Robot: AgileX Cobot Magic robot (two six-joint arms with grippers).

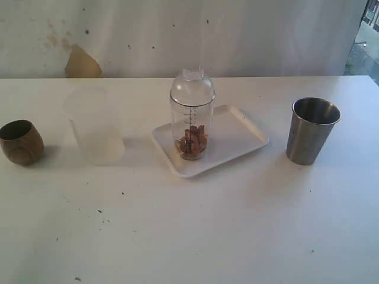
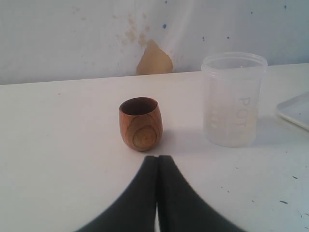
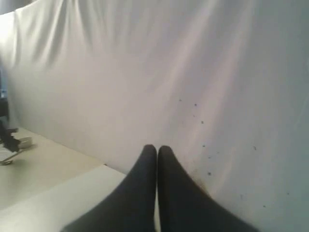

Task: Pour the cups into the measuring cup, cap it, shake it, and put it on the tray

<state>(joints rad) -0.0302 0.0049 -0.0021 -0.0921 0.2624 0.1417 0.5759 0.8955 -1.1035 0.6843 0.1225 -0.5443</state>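
On tray (image 1: 240, 135): measuring cup (image 1: 191, 118) upright, capped; wooden cup (image 1: 21, 142) at its 9 o'clock, just before left gripper (image 2: 158, 162), closed, empty; right gripper (image 3: 157, 151) same.

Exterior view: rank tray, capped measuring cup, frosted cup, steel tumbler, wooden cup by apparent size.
1. tray: widest by far.
2. measuring cup: tallest with its lid on.
3. frosted cup and steel tumbler: look alike in height, too close to rank.
4. wooden cup: clearly smallest.

Brown wooden cup (image 1: 21, 142), steel tumbler (image 1: 311, 130), white tray (image 1: 237, 139), black-marked measuring cup (image 1: 192, 115).
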